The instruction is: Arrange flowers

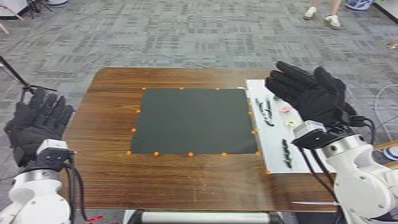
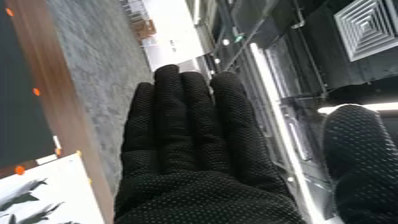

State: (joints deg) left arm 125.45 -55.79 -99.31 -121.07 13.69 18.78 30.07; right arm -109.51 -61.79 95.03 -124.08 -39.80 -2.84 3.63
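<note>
The brown wooden worktop stands on a grey patterned carpet. Past its left edge, near the far-left corner, is a dark stand with a slanting pole. Well beyond the far-right corner sits a blue-and-white round object. A thin pale cable curves over the carpet off the right edge. Overhead, the right wrist view has a square ceiling vent with nested frames and a long, lit light strip.

Glossy wood table, matt dark sheet, smooth white board, cloth-gloved robot hand
</note>
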